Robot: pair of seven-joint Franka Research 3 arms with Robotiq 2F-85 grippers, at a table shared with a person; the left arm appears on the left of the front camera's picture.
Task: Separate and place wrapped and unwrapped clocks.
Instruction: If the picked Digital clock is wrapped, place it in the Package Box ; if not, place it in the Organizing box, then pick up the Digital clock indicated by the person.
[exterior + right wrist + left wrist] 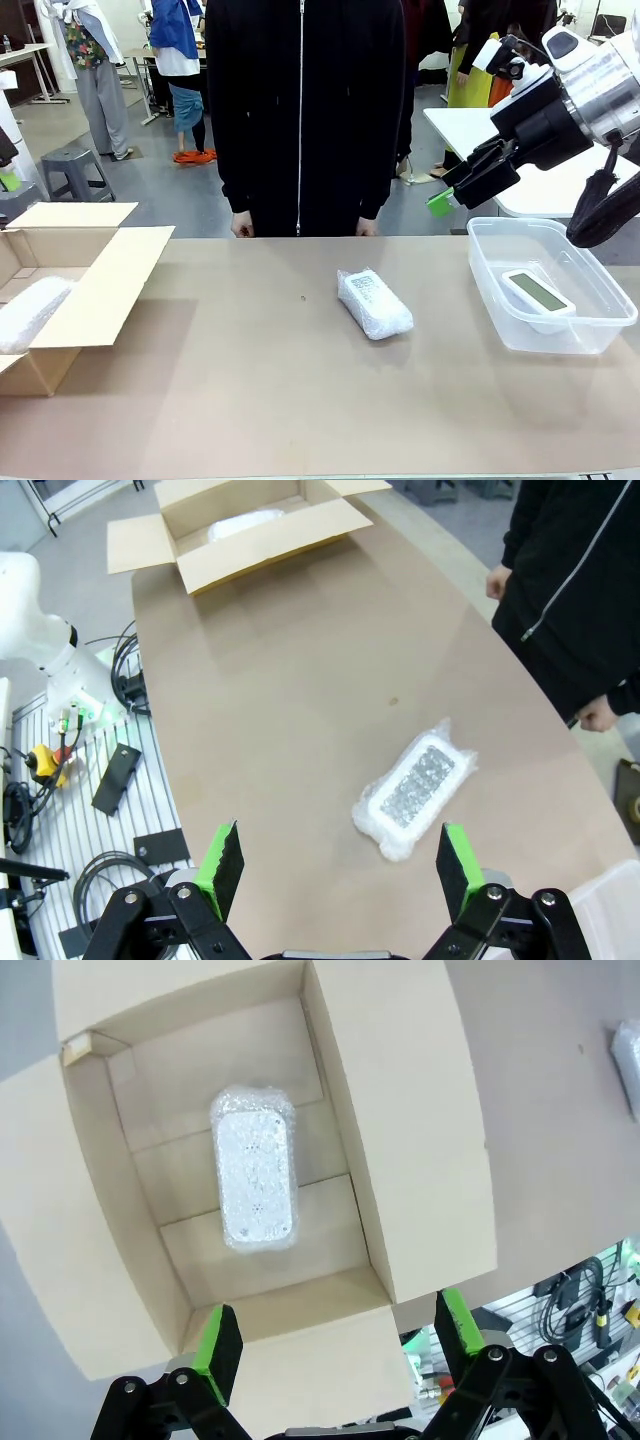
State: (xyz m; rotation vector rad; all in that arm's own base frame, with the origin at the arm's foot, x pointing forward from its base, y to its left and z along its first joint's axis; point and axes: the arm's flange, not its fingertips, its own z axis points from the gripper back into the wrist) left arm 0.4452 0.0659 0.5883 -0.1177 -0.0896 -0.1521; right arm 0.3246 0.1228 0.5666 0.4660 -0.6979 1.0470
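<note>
One wrapped clock (374, 303) lies in bubble wrap at the middle of the table; the right wrist view has this wrapped clock (415, 798) just ahead of my fingers. A second wrapped clock (254, 1181) lies flat inside the cardboard box (400, 1150), directly below my open left gripper (330, 1335); this boxed clock (30, 312) sits at the table's left end in the box (100, 290). The bare white clock (537, 293) with its grey-green screen rests in the clear plastic bin (486, 262). My right gripper (455, 190) hangs open and empty, high above the bin's left rim.
A person in a black zipped jacket (300, 110) stands at the far edge, hands (243, 226) at the table rim. Bare tabletop (250, 400) spreads between box and bin. Cables and tools (90, 810) lie off the table's side. A white table (470, 135) stands behind.
</note>
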